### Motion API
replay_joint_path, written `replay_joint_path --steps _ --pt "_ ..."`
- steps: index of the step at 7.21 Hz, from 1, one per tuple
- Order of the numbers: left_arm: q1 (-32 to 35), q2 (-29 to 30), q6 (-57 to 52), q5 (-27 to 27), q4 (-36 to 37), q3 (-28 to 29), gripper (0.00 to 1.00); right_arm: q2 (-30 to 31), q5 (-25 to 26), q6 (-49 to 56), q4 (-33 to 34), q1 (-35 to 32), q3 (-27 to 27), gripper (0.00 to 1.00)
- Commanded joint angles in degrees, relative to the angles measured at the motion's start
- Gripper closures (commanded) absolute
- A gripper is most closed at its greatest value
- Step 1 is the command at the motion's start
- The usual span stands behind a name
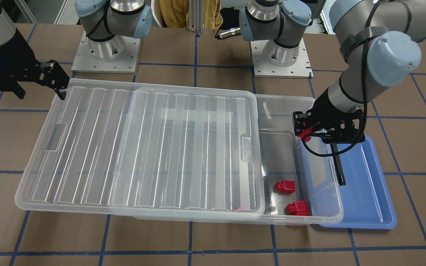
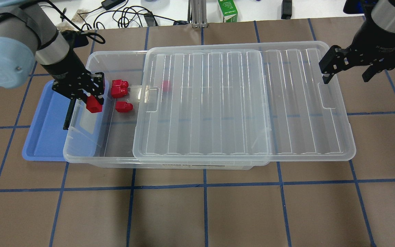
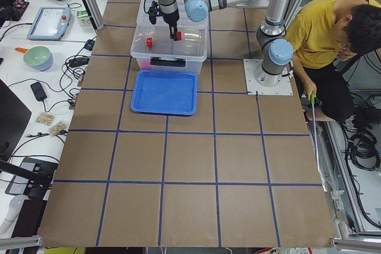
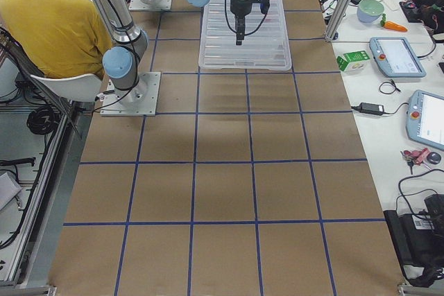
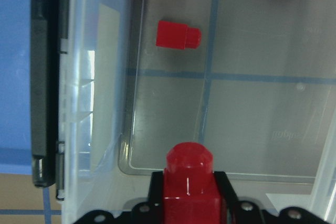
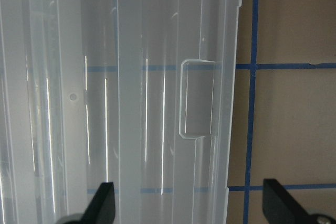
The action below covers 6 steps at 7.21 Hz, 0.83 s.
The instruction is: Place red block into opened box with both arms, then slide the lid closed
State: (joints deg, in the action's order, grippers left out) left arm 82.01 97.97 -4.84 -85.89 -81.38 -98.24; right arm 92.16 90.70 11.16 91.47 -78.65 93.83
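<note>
My left gripper (image 2: 93, 98) is shut on a red block (image 2: 94, 105) and hangs just above the uncovered end of the clear box (image 2: 81, 144). In the left wrist view the held red block (image 5: 189, 182) sits between the jaws, over the box floor. More red blocks (image 2: 123, 107) lie inside the box. The clear ribbed lid (image 2: 235, 103) rests on the box, slid toward my right so that it overhangs that end. My right gripper (image 2: 347, 73) stands open above the lid's far short edge, its fingers either side of the lid tab (image 6: 198, 98).
A shallow blue tray (image 2: 43, 137) lies against the box's open end, beside the black bar clasp (image 2: 68, 116). A person in a yellow shirt (image 3: 321, 28) sits behind the robot bases. Cables and a green carton (image 2: 227, 10) line the far table edge.
</note>
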Motion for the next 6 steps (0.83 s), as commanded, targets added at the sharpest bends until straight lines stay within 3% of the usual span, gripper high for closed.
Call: replay_joint_path --steps 1,3,6 --pt "0.4 1.3 -0.6 0.0 8.4 -7.0 1.0 0.0 0.1 0.0 0.0 0.0 0.5 0.0" --pt "0.4 3.0 -0.6 0.1 15.4 -11.5 1.0 0.0 0.1 0.0 -0.1 0.0 0.7 0.0" --pt "1.3 4.6 -0.7 -0.3 16.4 -12.2 1.0 -0.1 0.4 0.4 -0.1 0.0 0.8 0.0"
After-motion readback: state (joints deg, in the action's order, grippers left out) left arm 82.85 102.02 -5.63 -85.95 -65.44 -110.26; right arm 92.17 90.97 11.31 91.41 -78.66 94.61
